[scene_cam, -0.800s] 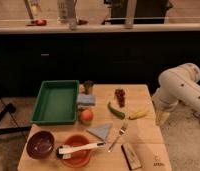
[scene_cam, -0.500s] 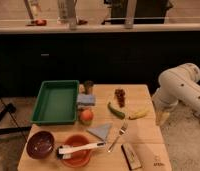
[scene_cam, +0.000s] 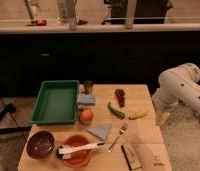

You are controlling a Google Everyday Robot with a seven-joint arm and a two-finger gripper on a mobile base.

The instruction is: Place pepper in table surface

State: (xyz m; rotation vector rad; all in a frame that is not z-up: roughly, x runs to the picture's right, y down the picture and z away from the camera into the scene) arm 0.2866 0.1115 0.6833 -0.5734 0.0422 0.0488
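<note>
Right now I see my claw (scene_cam: 163,118) hanging high at the end of the white arm, just off the side of the desk (scene_cam: 145,132). It is spread wide and has nothing in it.

The pepper (scene_cam: 115,110) is green and thin, and it lies flat on the desk, a bit away from the claw. The yellow curved piece (scene_cam: 138,114) lies between the pepper and the claw, just beside the pepper. A dark red bunch (scene_cam: 120,96) sits close behind the pepper.

Farther from the claw are a round orange fruit (scene_cam: 86,116), a blue sponge (scene_cam: 86,99) and a small cup (scene_cam: 88,86). The green tray (scene_cam: 56,101) is past those, on the far side of the desk from the claw.

Toward the front of the desk I see a fork (scene_cam: 118,136), a blue cloth (scene_cam: 101,131), an orange bowl (scene_cam: 77,152) with a white tool (scene_cam: 80,147) across it, and a purple bowl (scene_cam: 40,145).
</note>
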